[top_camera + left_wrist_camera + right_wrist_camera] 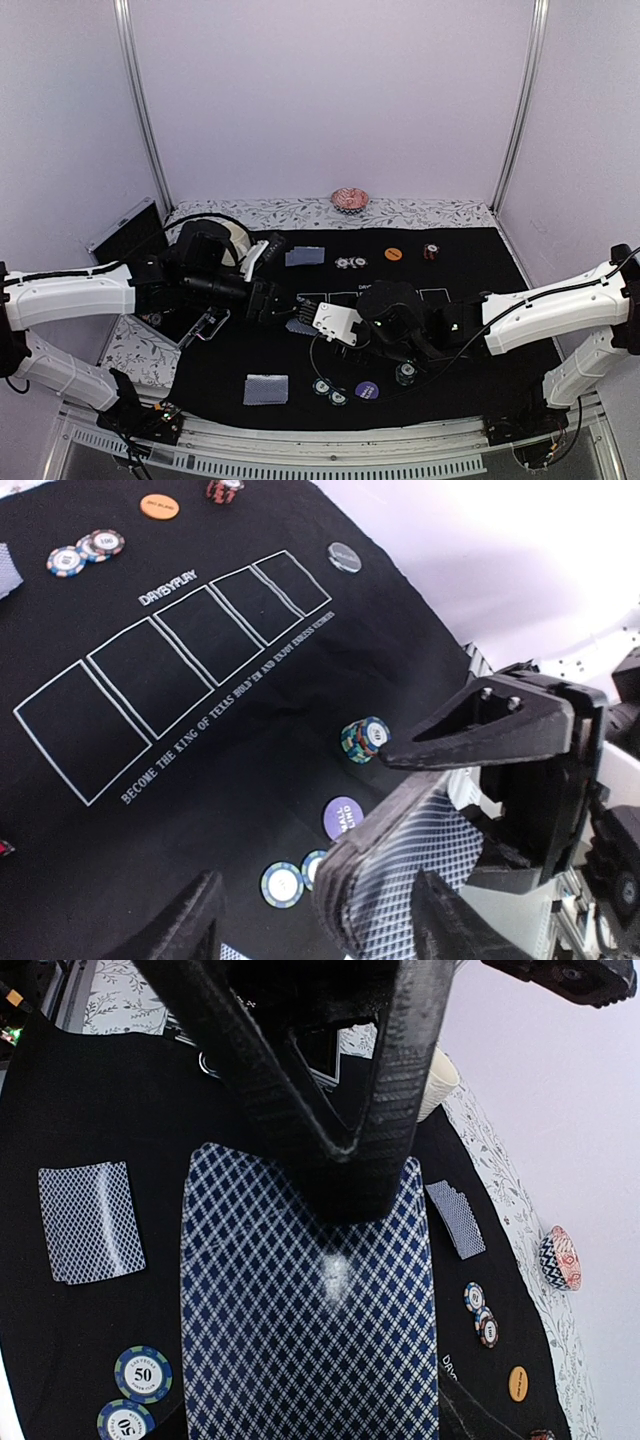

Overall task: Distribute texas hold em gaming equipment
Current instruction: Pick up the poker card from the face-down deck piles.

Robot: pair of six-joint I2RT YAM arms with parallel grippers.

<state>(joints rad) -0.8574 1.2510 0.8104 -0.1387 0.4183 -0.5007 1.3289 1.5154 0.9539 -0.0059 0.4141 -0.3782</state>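
Note:
My right gripper (345,1200) is shut on a deck of blue-backed playing cards (300,1340), held above the black mat (470,270) near its middle. The deck (420,870) stands between the fingers of my left gripper (320,930); one finger lies against its back, the other finger (190,920) is apart from it. Dealt card piles lie at the front left (265,388) and back (305,257). Poker chips (282,884) and a purple button (340,815) lie near the front, and a chip stack (363,738) stands beside them.
An orange button (393,254), three chips (350,262) and a red-black chip stack (431,251) lie along the mat's back. A pink dish (349,198) sits behind the mat and a cream mug (235,240) at the back left. Five card outlines (150,670) are printed mid-mat.

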